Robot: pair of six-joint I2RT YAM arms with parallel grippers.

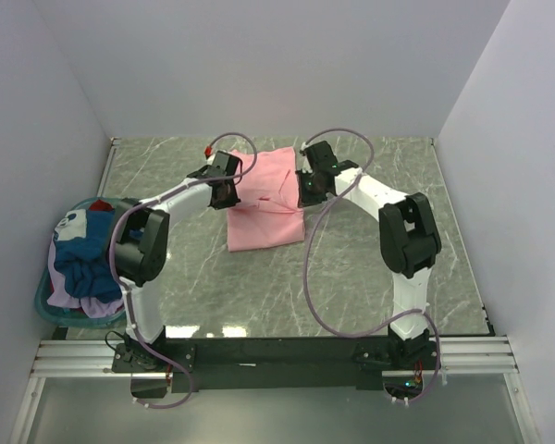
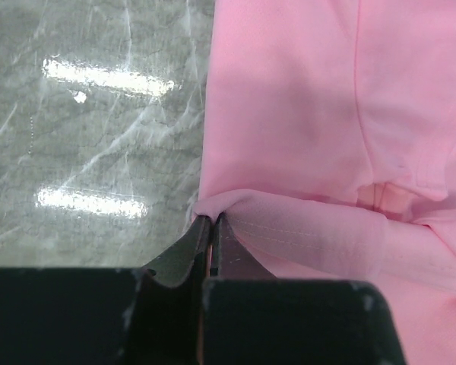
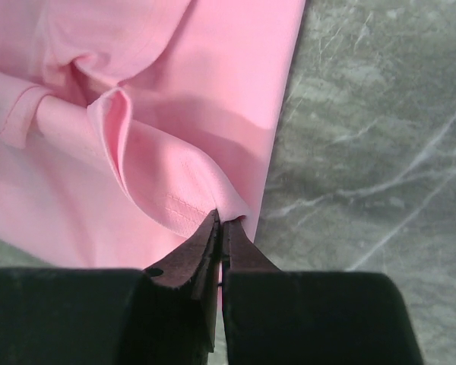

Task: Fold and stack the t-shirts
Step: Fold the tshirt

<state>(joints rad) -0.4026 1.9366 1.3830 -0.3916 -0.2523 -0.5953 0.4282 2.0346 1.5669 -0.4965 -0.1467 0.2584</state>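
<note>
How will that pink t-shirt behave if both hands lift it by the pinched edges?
Probably floppy: the pink t-shirt puckers into folds where the left hand and right hand pinch it. Likely light, since small pinches raise its edge. It would probably sag between them.

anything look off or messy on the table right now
Nothing damaged or spilled. The pink t-shirt lies skewed and rumpled mid-table, pinched at opposite edges by the left hand and right hand. The other shirts sit bunched in the basket.
</note>
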